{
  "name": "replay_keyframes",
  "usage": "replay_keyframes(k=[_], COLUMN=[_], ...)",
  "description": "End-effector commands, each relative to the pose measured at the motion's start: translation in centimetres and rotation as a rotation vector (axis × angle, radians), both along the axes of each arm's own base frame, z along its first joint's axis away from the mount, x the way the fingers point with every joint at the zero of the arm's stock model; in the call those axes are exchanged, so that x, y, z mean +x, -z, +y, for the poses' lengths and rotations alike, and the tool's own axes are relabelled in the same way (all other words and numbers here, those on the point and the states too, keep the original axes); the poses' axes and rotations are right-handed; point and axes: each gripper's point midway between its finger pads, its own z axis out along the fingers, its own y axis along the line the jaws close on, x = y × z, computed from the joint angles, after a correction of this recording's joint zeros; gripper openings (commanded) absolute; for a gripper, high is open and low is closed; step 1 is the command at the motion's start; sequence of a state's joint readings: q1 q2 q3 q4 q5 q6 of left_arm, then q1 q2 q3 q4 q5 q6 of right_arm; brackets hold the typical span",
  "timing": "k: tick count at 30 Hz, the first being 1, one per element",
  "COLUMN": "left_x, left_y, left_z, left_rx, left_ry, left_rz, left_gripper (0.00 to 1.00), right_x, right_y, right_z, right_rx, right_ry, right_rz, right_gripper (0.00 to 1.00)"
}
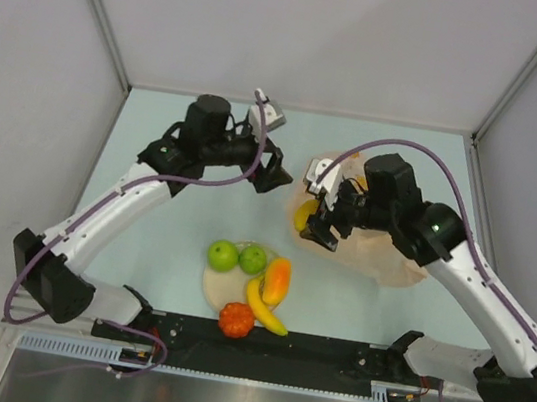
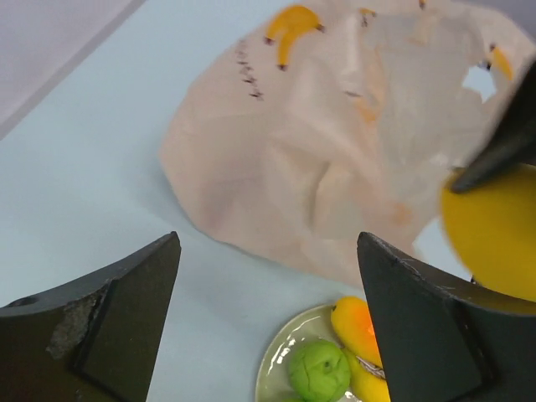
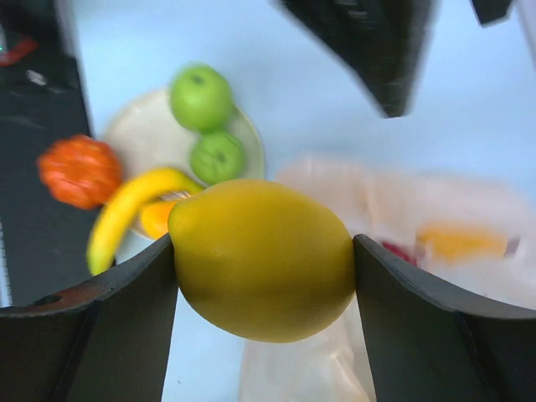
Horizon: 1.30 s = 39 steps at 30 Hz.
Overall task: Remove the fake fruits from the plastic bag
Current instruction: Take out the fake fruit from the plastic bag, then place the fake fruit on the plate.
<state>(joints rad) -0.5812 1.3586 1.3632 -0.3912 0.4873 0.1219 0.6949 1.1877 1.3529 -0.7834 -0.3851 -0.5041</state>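
At frame centre, the lemon [image 3: 261, 260] is clamped in the right gripper [image 3: 264, 247], while the left gripper [image 2: 268, 243] is held wide open, apparently empty.

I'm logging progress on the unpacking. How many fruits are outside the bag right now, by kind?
Green apples: 2
Banana: 1
Mango: 1
Red-orange tomato: 1
Lemon, held in the right gripper: 1
Total: 6
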Motion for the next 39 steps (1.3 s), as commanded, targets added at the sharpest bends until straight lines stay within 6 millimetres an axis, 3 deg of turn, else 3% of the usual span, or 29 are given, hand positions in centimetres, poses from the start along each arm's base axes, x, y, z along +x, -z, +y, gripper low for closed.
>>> replay_keyframes(k=[1, 4, 5, 7, 8, 10, 11, 12, 15, 16, 20, 27, 32, 39], left_x=[-0.1, 0.2, 0.4, -0.3, -0.2, -1.3, -1.2, -1.5, -2.4, -2.9, -4.3, -6.6, -7.4, -7.0], left_y=[-7.3, -9.1, -8.8, -9.3, -8.1, -8.3, -6.8, -6.6, -5.4, -5.7, -5.8, -6.8, -6.3, -6.0], left_z=[3.8, 6.6, 7.7, 9.0, 9.8, 11.0, 11.8, 12.4, 14.6, 15.4, 16.9, 17.3, 17.2, 16.6], left_rx=[-0.125, -0.119, -0.104, -0.108, -0.105, -0.127, -0.131, -0.139, -0.162, -0.169, -0.214, -0.266, -0.272, -0.285], left_ry=[-0.052, -0.115, -0.153, -0.186, -0.222, -0.265, -0.303, -0.326, -0.410, -0.433, -0.473, -0.457, -0.441, -0.411], left_rz=[-0.080, -0.120, -0.116, -0.139, -0.113, -0.127, -0.082, -0.076, -0.046, -0.065, -0.059, -0.084, -0.080, -0.063], left_gripper=[0.93, 0.93, 0.93, 0.93, 0.93, 0.93, 0.93, 0.94, 0.94, 0.94, 0.94, 0.93, 0.93, 0.93], right_x=[-3.5, -4.6, -6.3, -7.8, -9.7, -11.1, -11.6, -13.5, -15.4, -15.3, -15.2, -13.3, -12.4, -10.1], right_y=[-3.4, -2.8, -2.9, -2.4, -2.3, -0.8, -0.6, 0.0, 3.8, 6.0, 10.3, 15.4, 16.4, 15.7], right_z=[0.6, 1.6, 2.9, 4.8, 6.6, 9.0, 10.3, 11.5, 14.6, 15.6, 18.1, 19.2, 18.8, 18.3], right_rx=[0.040, 0.012, 0.006, -0.010, -0.010, -0.033, -0.025, -0.034, -0.102, -0.147, -0.211, -0.326, -0.363, -0.354], right_ry=[-0.081, -0.157, -0.229, -0.311, -0.385, -0.453, -0.489, -0.556, -0.667, -0.678, -0.728, -0.708, -0.683, -0.574], right_rz=[-0.019, -0.005, -0.014, -0.023, -0.037, -0.021, -0.034, -0.036, -0.024, -0.003, -0.025, -0.050, -0.043, -0.061], right_gripper=[0.69, 0.69, 0.69, 0.70, 0.70, 0.71, 0.71, 0.71, 0.70, 0.69, 0.70, 0.74, 0.85, 1.00])
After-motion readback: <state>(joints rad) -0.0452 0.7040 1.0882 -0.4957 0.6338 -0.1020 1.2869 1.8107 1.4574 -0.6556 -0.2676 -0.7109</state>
